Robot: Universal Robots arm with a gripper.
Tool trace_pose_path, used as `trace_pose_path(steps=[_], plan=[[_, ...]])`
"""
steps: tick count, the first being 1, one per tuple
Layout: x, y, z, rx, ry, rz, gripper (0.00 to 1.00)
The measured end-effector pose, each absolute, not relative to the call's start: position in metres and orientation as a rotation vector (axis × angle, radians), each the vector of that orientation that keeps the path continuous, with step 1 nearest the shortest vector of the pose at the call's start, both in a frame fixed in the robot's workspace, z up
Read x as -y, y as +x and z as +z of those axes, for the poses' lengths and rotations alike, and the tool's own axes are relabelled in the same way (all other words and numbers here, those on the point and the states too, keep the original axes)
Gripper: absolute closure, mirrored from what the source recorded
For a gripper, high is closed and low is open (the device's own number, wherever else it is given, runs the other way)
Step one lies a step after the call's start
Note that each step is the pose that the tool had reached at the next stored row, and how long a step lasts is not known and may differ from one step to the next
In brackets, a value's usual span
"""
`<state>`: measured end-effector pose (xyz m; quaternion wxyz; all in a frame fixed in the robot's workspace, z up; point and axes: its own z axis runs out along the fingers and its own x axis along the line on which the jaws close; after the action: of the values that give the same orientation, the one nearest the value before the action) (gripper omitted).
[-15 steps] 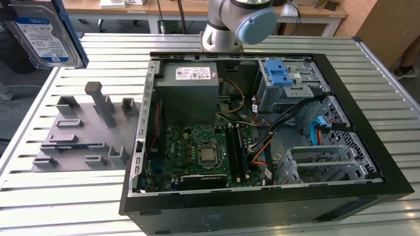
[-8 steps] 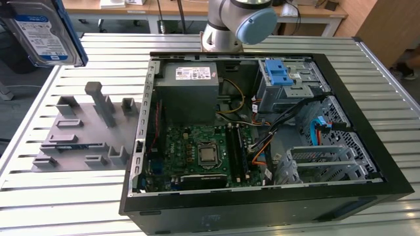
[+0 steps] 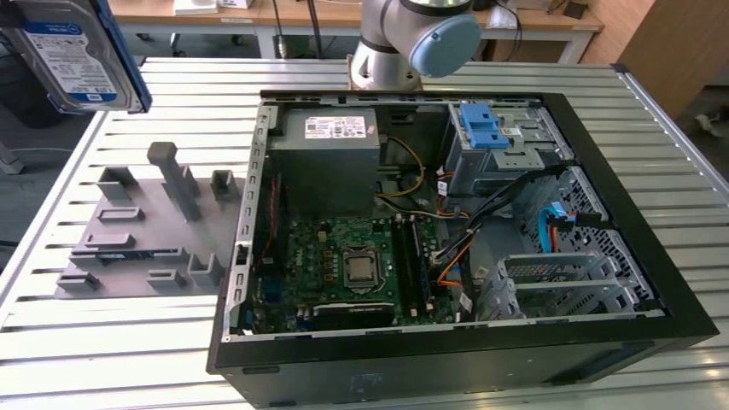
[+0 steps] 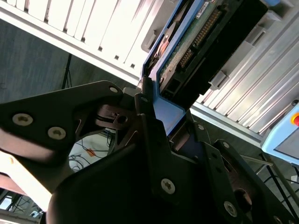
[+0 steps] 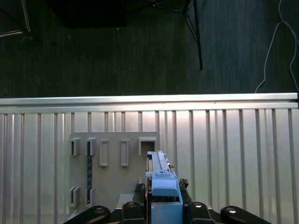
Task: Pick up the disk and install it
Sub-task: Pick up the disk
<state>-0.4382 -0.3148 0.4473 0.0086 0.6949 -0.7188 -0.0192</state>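
Hanging in the air at the far upper corner on the exterior view's left, the disk point(image 3: 74, 55) is well clear of the counter point(image 3: 114, 342), its white-and-blue label point(image 3: 71, 51) facing the camera and a blue rail point(image 3: 128, 60) running down one edge. The end effector point(image 4: 168, 116) is clamped on it: in the second wrist view the black fingers point(image 4: 148, 135) press against the blue carrier from both sides, and the disk's green circuit-board underside shows beyond them. In the first wrist view the disk point(image 5: 161, 179) is seen edge-on, gripped between the fingers, with the end effector point(image 5: 161, 196) directly behind it.

Below it in that view lies a grey plate point(image 5: 112, 177) with upright slots, resting on the slatted metal counter, and past the counter's edge is a dark floor point(image 5: 117, 56). In the exterior view the same plate point(image 3: 148, 231) sits just beside the open black case point(image 3: 456, 342), on the exterior view's left of it. Inside the case are a grey power supply point(image 3: 330, 162), a green motherboard point(image 3: 353, 265) and a blue latch point(image 3: 487, 128) on the metal drive cage. The disk is well apart from the case. The arm point(image 3: 416, 38) rises behind the case's far side.
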Motion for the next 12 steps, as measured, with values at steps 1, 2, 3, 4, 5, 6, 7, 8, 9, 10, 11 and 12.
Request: trace_pose_path(steps=[1, 2, 3, 4, 5, 6, 7, 8, 9, 10, 11, 12], plan=[[0.3147, -0.4382, 0.4478, 2.246, 2.171, -0.06, 0.64], [0.3146, -0.4382, 0.4483, 2.246, 2.171, -0.06, 0.64], [0.3145, -0.4382, 0.4487, 2.246, 2.171, -0.06, 0.64], [0.3144, -0.4382, 0.4492, 2.246, 2.171, -0.06, 0.64], [0.3143, -0.4382, 0.4497, 2.246, 2.171, -0.06, 0.64], [0.3143, -0.4382, 0.4502, 2.246, 2.171, -0.06, 0.64], [0.3142, -0.4382, 0.4508, 2.246, 2.171, -0.06, 0.64], [0.3142, -0.4382, 0.4514, 2.246, 2.171, -0.06, 0.64], [0.3141, -0.4382, 0.4521, 2.246, 2.171, -0.06, 0.64], [0.3141, -0.4382, 0.4527, 2.246, 2.171, -0.06, 0.64], [0.3141, -0.4382, 0.4534, 2.246, 2.171, -0.06, 0.64], [0.314, -0.4382, 0.4541, 2.246, 2.171, -0.06, 0.64]])
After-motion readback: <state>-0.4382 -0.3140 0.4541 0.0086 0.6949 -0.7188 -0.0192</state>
